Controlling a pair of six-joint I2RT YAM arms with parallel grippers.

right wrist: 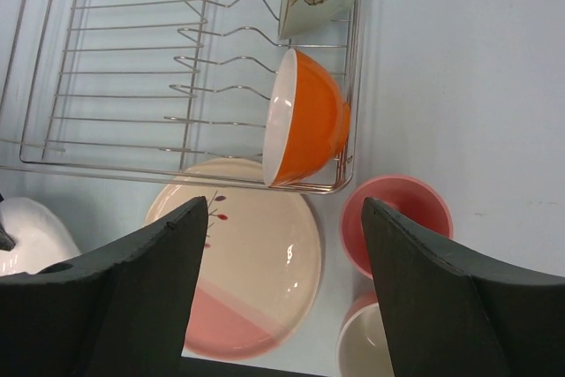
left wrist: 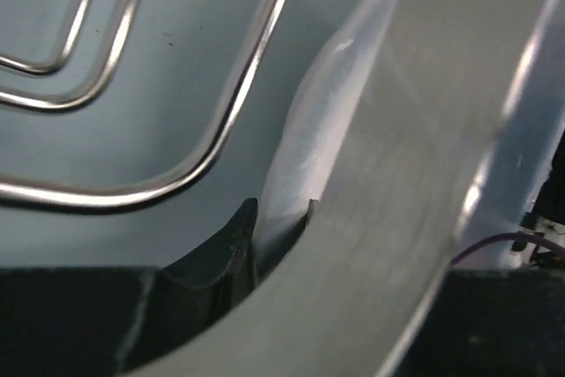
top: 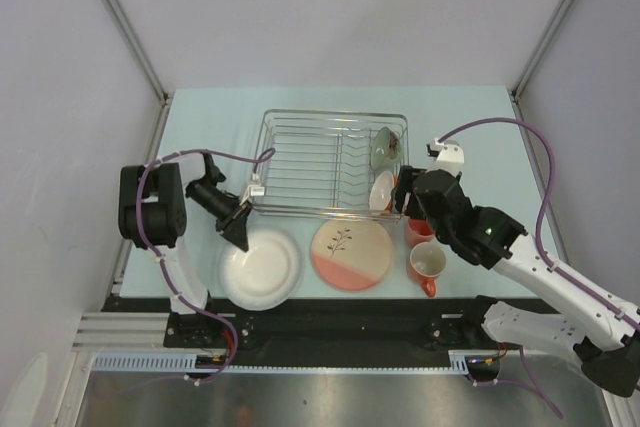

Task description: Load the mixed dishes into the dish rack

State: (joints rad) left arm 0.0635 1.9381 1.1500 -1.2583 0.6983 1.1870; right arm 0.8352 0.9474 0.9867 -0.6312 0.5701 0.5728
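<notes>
The wire dish rack holds an orange bowl and a floral bowl on edge at its right end. In front of it the white ruffled-rim plate lies flat, and my left gripper is shut on its left rim. In the left wrist view the rim fills the gap of the gripper. The cream plate, pink cup and orange mug lie below my right gripper, which is open and holds nothing.
The rack's rounded wire corner runs close to the left gripper. White enclosure walls stand on three sides, and the black front rail lies just in front of the plates. The rack's left rows of prongs hold nothing.
</notes>
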